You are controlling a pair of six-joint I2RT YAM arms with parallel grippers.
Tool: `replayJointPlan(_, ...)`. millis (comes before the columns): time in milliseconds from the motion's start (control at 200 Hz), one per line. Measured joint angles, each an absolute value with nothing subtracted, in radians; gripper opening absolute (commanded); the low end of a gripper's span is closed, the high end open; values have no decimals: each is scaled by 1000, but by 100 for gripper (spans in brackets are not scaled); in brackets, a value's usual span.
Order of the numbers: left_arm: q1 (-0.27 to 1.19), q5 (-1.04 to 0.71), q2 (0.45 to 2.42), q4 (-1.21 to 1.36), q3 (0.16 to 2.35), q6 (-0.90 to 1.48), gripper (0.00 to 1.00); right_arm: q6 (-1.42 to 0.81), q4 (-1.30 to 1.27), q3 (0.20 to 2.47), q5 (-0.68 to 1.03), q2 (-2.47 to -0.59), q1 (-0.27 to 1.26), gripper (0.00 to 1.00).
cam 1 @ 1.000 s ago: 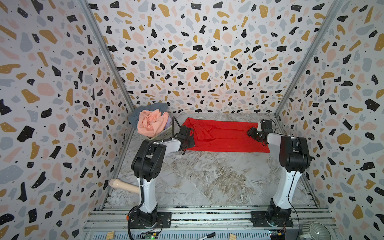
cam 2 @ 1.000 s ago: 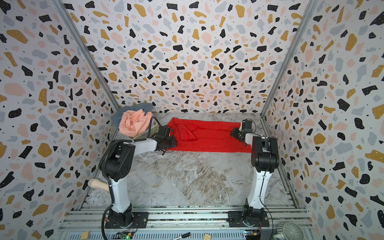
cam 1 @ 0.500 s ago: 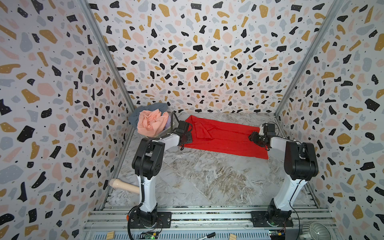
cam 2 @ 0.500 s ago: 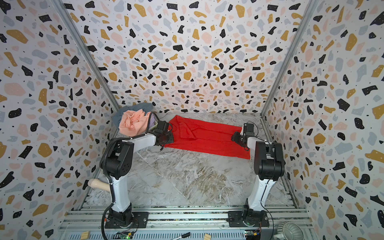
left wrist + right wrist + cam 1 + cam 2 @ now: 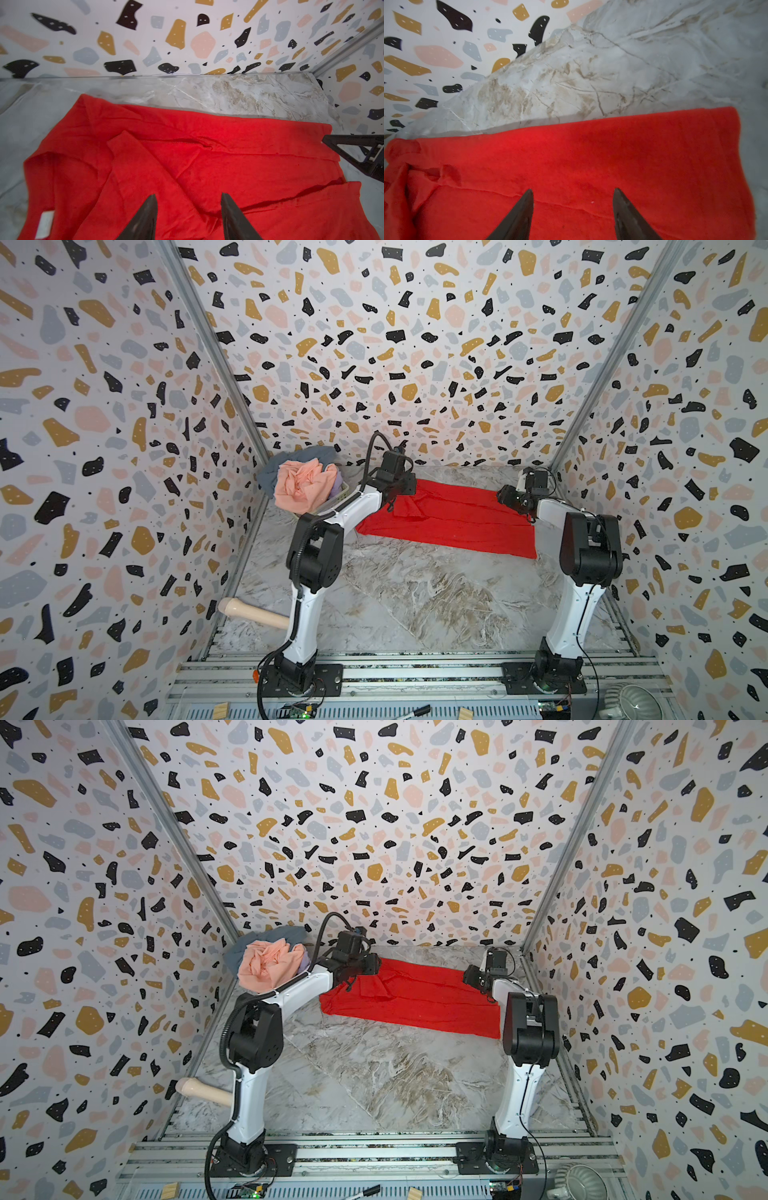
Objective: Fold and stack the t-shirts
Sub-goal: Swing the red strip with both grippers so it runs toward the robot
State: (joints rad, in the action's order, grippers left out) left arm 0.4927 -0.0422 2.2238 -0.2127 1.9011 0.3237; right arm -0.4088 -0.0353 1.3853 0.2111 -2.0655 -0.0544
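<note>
The left gripper [image 5: 188, 195] is carried farther back over the red t-shirt [image 5: 453, 518] than a second ago; it and the right gripper [image 5: 573, 190] are kept parted, with nothing clamped.

The bright red cloth t-shirt [image 5: 457, 526] is plain, as are the crumpled peach-pink cloth t-shirt [image 5: 303, 487], the slate grey-blue cloth t-shirt [image 5: 299, 457] and the pale lilac cloth t-shirt [image 5: 338, 482]. The grey-white marbled table [image 5: 415, 601] has tan veins. The white terrazzo-print walls [image 5: 415, 344] show black, ochre, pink and grey flecks.

Four t-shirts are counted: red t-shirt [image 5: 457, 524], peach-pink t-shirt [image 5: 301, 487], grey-blue t-shirt [image 5: 297, 458], lilac t-shirt [image 5: 339, 482]; also one basket [image 5: 337, 500], left arm [image 5: 316, 549], right arm [image 5: 590, 549].
</note>
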Motion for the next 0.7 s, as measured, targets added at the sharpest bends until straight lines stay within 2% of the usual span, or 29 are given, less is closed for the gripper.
replayJointPlan(105, 509, -41, 2339, -253, 2032, 287, 51, -394, -30, 1354, 189, -2065, -64, 63)
replayJointPlan(200, 519, -36, 2380, -282, 2035, 278, 51, -390, -31, 1319, 190, -2055, -91, 63)
replayJointPlan(506, 506, 25, 2187, -215, 1587, 369, 53, -352, -38, 1326, 234, -2041, -122, 63)
replayJointPlan(701, 479, 46, 2149, -166, 1538, 424, 52, -353, -43, 1398, 265, -2102, -82, 62)
